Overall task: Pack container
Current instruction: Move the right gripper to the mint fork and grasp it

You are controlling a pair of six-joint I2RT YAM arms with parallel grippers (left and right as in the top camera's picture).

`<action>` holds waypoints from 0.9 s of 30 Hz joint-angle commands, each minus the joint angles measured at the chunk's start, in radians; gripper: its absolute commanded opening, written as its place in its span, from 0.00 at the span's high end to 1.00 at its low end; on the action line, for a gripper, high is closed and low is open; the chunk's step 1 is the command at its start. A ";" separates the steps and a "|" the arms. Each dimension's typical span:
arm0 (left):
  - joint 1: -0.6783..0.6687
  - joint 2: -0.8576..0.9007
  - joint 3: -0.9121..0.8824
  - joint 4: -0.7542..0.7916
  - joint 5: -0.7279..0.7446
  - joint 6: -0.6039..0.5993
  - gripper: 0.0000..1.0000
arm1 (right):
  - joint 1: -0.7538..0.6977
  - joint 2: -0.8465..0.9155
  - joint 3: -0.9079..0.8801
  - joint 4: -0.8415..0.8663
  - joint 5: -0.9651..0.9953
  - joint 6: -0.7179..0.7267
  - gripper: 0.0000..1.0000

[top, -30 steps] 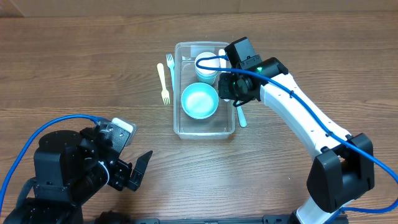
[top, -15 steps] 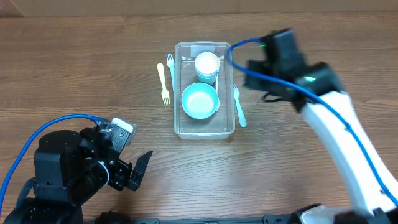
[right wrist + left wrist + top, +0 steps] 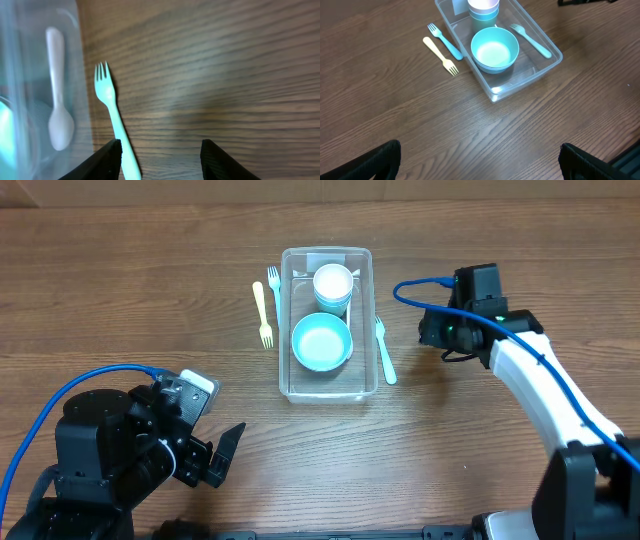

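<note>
The clear container point(image 3: 330, 385) holds a light-blue bowl point(image 3: 322, 342) and a stack of cups point(image 3: 333, 285) with a white one on top. A white spoon point(image 3: 58, 120) lies inside its right wall point(image 3: 30, 50). A teal fork point(image 3: 385, 352) lies on the table against the container's right side. My right gripper point(image 3: 437, 330) is open and empty, right of that fork point(image 3: 114, 120); in the right wrist view point(image 3: 162, 162) the fork's handle lies by the left finger. My left gripper point(image 3: 225, 452) is open and empty near the front left, far from the container point(image 3: 520, 75).
A yellow fork point(image 3: 263, 315) and a blue fork point(image 3: 274, 292) lie side by side left of the container; both show in the left wrist view, yellow point(image 3: 441, 55) and blue point(image 3: 445, 42). Blue cables trail from both arms.
My right gripper has left the spot over the container's back right corner and swung out to the right of the teal fork. The left arm has not moved.
</note>
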 commanded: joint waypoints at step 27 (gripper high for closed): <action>0.008 0.003 0.001 0.004 0.023 0.016 0.00 | 0.162 0.331 -0.017 0.134 0.108 -0.134 0.18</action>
